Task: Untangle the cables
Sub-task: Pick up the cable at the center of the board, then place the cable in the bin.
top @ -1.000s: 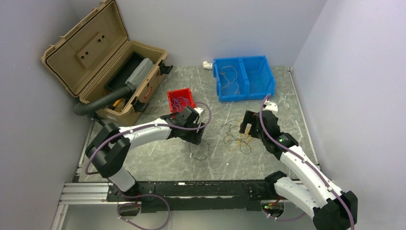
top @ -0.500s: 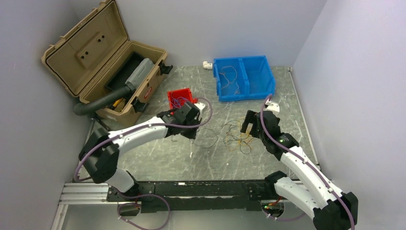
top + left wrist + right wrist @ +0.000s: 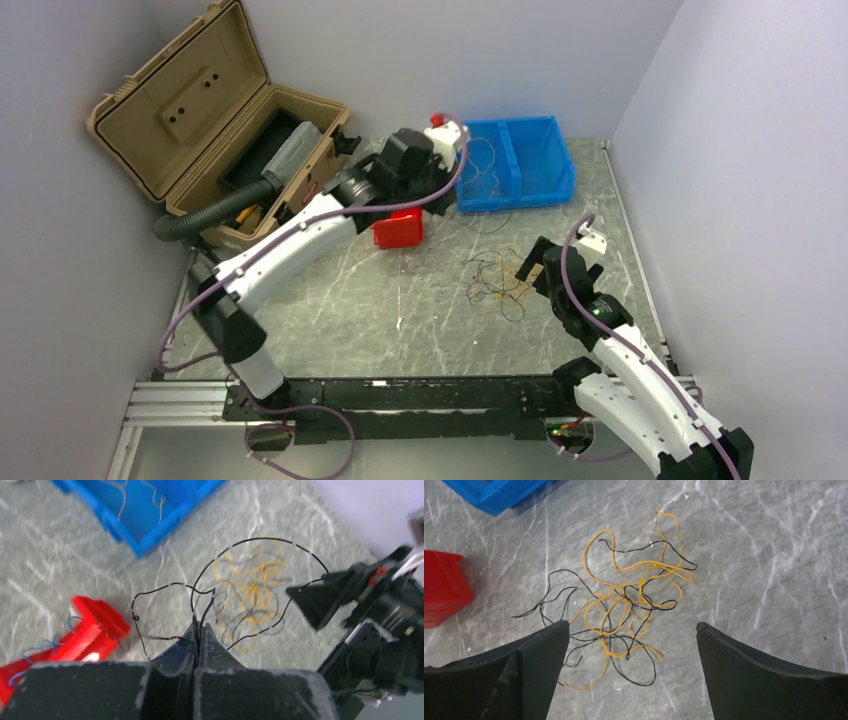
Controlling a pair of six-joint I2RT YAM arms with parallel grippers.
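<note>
A tangle of yellow-orange and black cables lies on the grey table. My left gripper is raised at the back, near the blue bin, and shut on a thin black cable. That cable loops out from the jaws and hangs above the tangle. My right gripper hovers open at the tangle's right side, its fingers straddling the near strands without touching them. The left wrist view also shows the right gripper beside the pile.
A blue two-compartment bin at the back holds a few loose strands. A red box with blue wires sits left of the tangle. An open tan toolbox and a black hose fill the back left.
My left gripper shut on a black cable on the table, then rose and swung back toward the blue bin with it. The right gripper drew back slightly to the right, still open.
</note>
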